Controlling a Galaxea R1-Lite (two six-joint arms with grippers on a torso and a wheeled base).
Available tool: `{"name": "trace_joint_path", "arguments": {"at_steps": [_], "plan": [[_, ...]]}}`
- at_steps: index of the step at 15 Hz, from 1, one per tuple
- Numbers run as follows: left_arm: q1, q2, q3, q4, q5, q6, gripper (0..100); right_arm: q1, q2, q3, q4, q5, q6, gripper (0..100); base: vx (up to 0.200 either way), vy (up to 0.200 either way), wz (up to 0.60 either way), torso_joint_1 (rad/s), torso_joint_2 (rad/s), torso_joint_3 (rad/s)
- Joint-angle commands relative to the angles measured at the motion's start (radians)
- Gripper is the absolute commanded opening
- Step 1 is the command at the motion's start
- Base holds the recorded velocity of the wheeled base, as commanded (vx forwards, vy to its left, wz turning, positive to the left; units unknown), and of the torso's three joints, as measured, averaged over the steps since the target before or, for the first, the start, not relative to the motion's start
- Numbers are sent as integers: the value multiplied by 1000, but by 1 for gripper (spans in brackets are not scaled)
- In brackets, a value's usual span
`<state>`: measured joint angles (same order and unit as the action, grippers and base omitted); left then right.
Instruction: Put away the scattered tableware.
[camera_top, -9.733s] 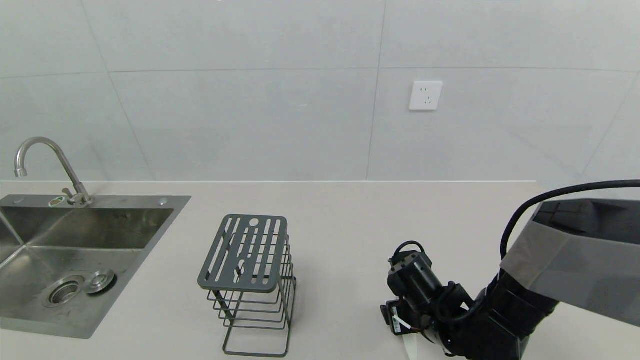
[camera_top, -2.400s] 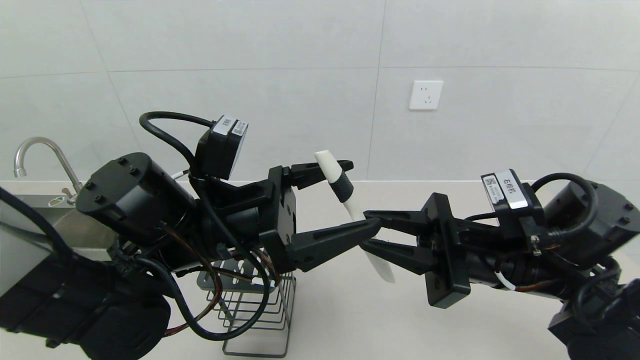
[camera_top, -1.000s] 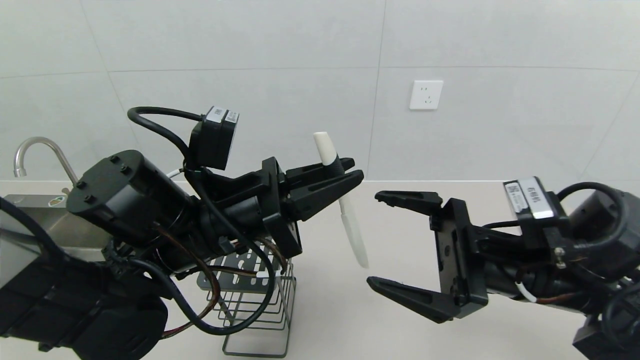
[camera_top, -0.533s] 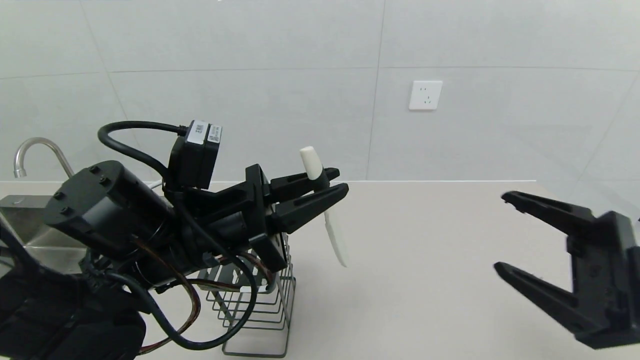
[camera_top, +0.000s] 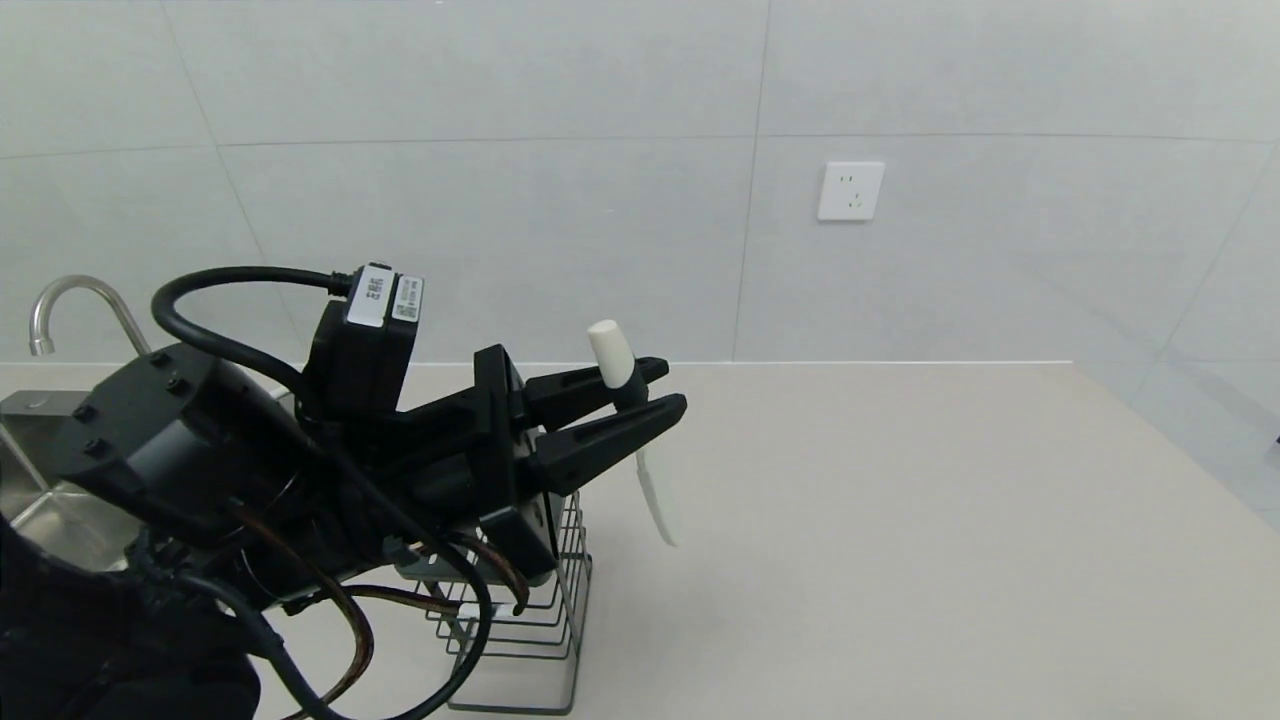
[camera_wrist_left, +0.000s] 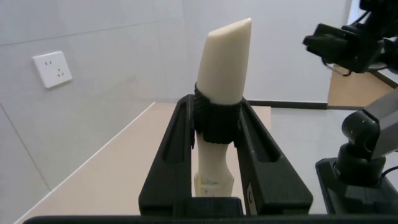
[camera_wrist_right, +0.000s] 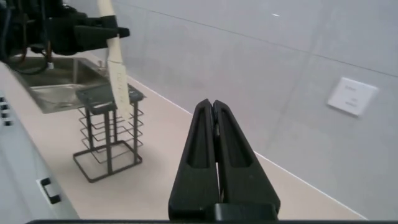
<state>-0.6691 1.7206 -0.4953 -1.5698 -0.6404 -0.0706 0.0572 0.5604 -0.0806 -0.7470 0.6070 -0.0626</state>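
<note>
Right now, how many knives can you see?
1: a knife clamped in the left pincer, blade hanging down near the rack. The arm may hide others on the counter.

A white wall socket sits on the grey tiled wall above a beige countertop — steel sink and curved faucet at its left end.

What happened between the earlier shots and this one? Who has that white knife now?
The right claw passed the knife to the left claw, let go, drew back to the right and shut. The left claw, clamped on the handle, has moved left toward the rack. Rack and sink stayed put.
</note>
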Motion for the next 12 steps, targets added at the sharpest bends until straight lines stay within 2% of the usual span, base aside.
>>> {"name": "trace_joint_path", "arguments": {"at_steps": [1, 2, 5, 9, 10, 12], "plan": [[0, -19, 3, -1, 1, 0, 0, -76, -343, -88, 275, -1, 4, 0, 0, 0, 0, 0, 0, 0], [2, -30, 6, -1, 1, -1, 0, -85, -412, -100, 325, -6, 10, 0, 0, 0, 0, 0, 0, 0], [2, -30, 6, -1, 1, 0, 0, -79, -498, -97, 330, -72, 17, 0, 0, 0, 0, 0, 0, 0], [6, -27, 15, -1, 1, 22, 0, -68, -524, 32, 325, -162, 17, 0, 0, 0, 0, 0, 0, 0], [16, -33, 12, -1, 2, 25, 0, -63, -531, 81, 353, -219, 21, 0, 0, 0, 0, 0, 0, 0], [43, -35, 11, -1, 4, 26, 0, -62, -553, 81, 526, -302, 43, 0, 0, 0, 0, 0, 0, 0]]}}
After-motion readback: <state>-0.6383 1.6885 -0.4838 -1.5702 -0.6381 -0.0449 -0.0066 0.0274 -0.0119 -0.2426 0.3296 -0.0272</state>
